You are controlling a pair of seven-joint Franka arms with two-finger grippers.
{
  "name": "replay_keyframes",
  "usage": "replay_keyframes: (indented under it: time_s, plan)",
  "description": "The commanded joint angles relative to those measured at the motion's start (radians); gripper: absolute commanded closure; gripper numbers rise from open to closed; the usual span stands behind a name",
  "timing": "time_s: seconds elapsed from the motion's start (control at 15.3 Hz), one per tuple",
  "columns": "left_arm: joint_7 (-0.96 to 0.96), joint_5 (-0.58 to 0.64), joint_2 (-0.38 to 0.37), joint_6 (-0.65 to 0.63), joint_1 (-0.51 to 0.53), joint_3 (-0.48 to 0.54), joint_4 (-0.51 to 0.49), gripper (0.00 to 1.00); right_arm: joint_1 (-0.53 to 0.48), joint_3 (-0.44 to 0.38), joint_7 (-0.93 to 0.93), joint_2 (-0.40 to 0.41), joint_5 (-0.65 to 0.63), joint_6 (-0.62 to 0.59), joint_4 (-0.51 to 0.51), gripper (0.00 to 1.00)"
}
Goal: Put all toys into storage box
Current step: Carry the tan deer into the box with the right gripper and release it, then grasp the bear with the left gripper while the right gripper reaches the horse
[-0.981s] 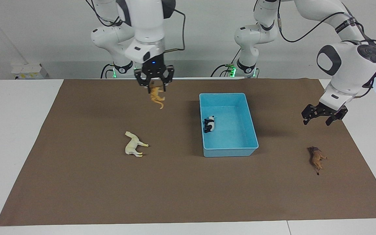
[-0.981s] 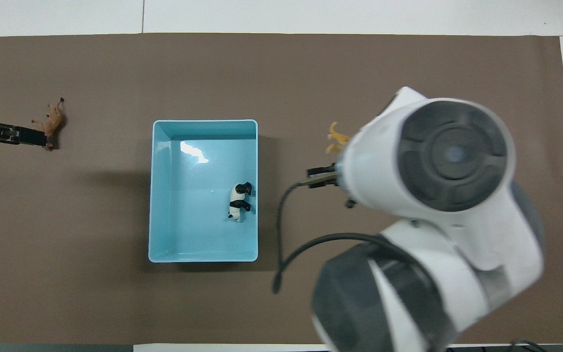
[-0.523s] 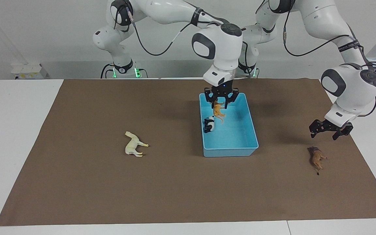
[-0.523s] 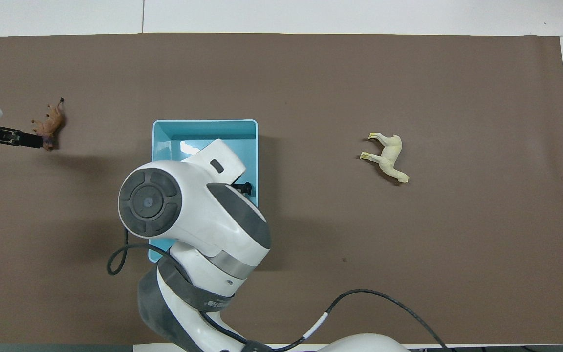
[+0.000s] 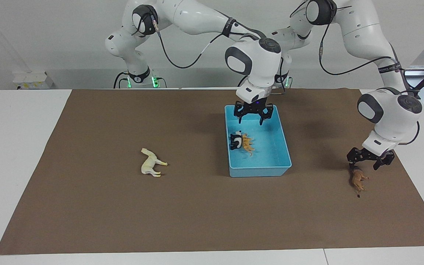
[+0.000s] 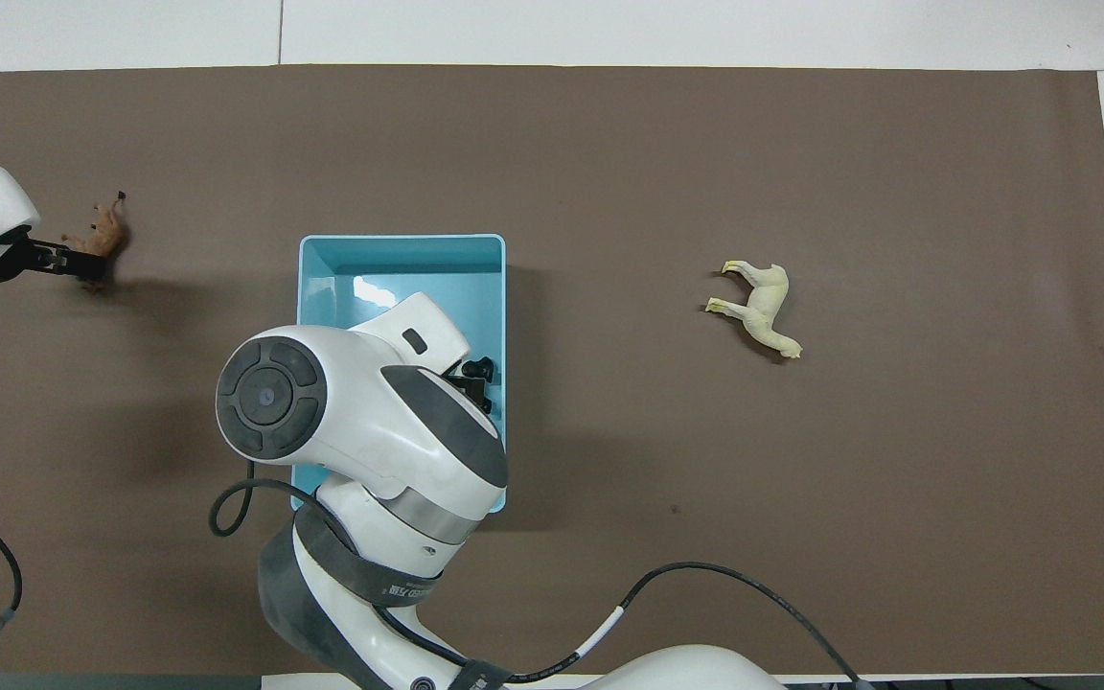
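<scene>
Mat (image 5: 98, 206): a brown sheet that covers most of the white table; every toy and the box sit on it.

Right arm: comes from its base and reaches across to the middle of the table; in the overhead view its white body hides much of the box.

Left arm: bends down steeply at its own end of the table.

Box (image 5: 283, 147): light blue, low-walled, on the mat, directly under the right gripper.

Right gripper (image 5: 253, 118): hangs over the middle of the box, fingers spread wide, holding nothing.

Left gripper (image 5: 368, 161): low over the mat, fingers spread wide and empty, just above the lion's head end; whether a fingertip touches the toy cannot be told.

Horse (image 5: 150, 162): cream-white, on its side on the bare mat, well apart from both grippers, toward the right arm's end of the table.

Lion (image 5: 357, 179): brown with a dark mane, on its side on the mat, directly below the left gripper.

Tiger (image 5: 248, 143): orange, lying on the box floor below the right gripper, clear of its fingers, touching the panda.

Panda (image 5: 236, 140): black and white, in the box beside the tiger, against the wall toward the right arm's end.
</scene>
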Motion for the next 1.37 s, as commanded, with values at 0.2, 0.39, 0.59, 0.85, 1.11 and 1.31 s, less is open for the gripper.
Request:
replay_keyframes:
  time_s: [0.2,0.39,0.59,0.85,1.11,1.31]
  plan:
    - [0.014,0.000,0.035,0.066,0.014,-0.007,-0.006,0.01,-0.239,-0.030,-0.178,-0.141,0.010,-0.190,-0.007,0.00]
    - [0.010,0.000,0.034,0.121,0.012,-0.007,-0.050,0.04,-0.369,-0.042,-0.235,-0.158,-0.001,-0.207,-0.063,0.00]
    - [0.005,0.000,0.029,0.143,0.012,-0.007,-0.075,0.13,-0.449,-0.042,-0.239,-0.233,-0.001,-0.161,-0.244,0.00]
    - [-0.064,-0.001,0.026,0.144,0.006,-0.007,-0.082,0.59,-0.520,-0.040,-0.293,-0.360,0.001,0.232,-0.636,0.00]
    - [-0.154,-0.001,0.027,0.132,-0.008,-0.009,-0.072,1.00,-0.542,-0.040,-0.337,-0.378,0.013,0.311,-0.724,0.00]
    - [-0.194,-0.003,0.030,0.048,-0.018,-0.015,-0.003,1.00,-0.545,-0.040,-0.358,-0.367,0.013,0.412,-0.779,0.00]
